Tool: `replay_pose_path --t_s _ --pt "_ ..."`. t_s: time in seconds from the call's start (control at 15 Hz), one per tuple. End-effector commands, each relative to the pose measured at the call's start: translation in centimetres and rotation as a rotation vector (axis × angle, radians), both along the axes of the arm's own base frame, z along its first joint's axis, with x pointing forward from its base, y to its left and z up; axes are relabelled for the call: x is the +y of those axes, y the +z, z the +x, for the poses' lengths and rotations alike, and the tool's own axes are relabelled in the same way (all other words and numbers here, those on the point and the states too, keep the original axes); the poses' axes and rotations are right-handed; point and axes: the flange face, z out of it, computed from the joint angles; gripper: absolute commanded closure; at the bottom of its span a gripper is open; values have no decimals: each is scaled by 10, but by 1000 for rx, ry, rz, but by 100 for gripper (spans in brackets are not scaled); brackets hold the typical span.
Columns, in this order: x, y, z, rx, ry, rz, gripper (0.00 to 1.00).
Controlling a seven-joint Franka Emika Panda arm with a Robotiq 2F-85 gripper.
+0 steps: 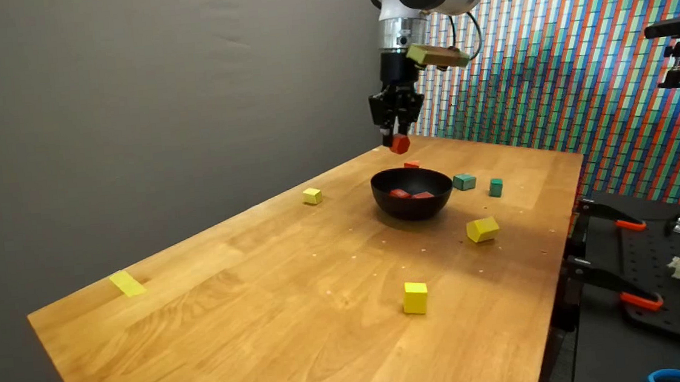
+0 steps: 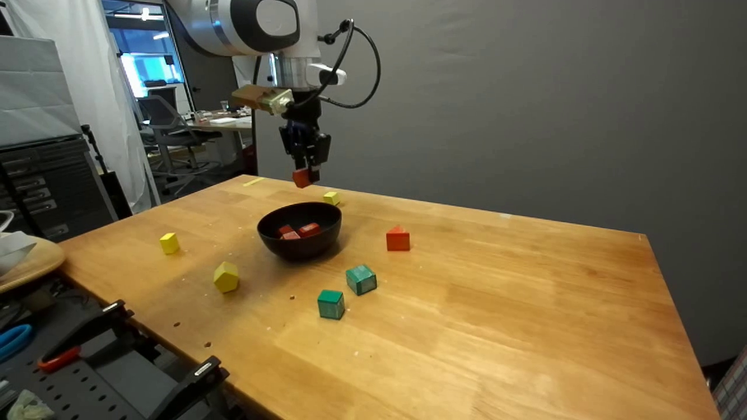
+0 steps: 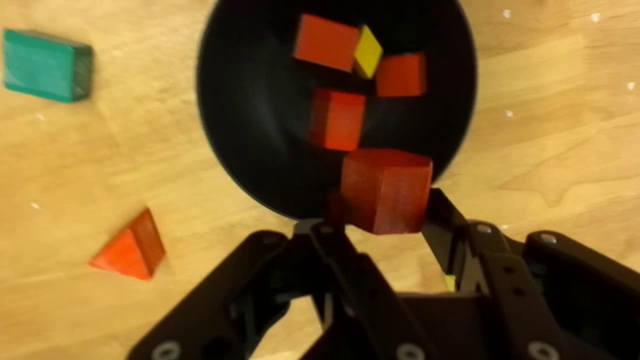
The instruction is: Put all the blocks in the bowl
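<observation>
Likely being at the drop-off — clamping a red block point(image 1: 399, 144) in the gripper point(image 2: 307, 172), holding it above the bowl point(image 1: 405, 211). Showing three reds point(image 3: 326, 42) and a yellow point(image 3: 368, 52) inside, in the wrist view. Leaving, in an exterior view, a red wedge point(image 2: 398, 240) right of the bowl, two greens point(image 2: 361, 279) near right, three yellows point(image 2: 226, 277) left and far. Probably calling next for centring, lowering, then letting go softly — without bouncing it out.
</observation>
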Motion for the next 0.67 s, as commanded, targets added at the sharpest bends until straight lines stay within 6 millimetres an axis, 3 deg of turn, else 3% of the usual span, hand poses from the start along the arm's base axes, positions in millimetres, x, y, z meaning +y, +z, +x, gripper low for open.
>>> replay_pose_path --t_s 0.0,0.27,0.33,0.4,0.6 --pt "-28 -2 -41 32 -111 24 81" --pt "-17 -16 -54 -2 -121 61 81" --pt "-11 -20 -54 -18 -130 67 31" --pt "-6 -23 -56 -21 -130 71 31" --pt "5 -19 -66 -38 -137 68 8"
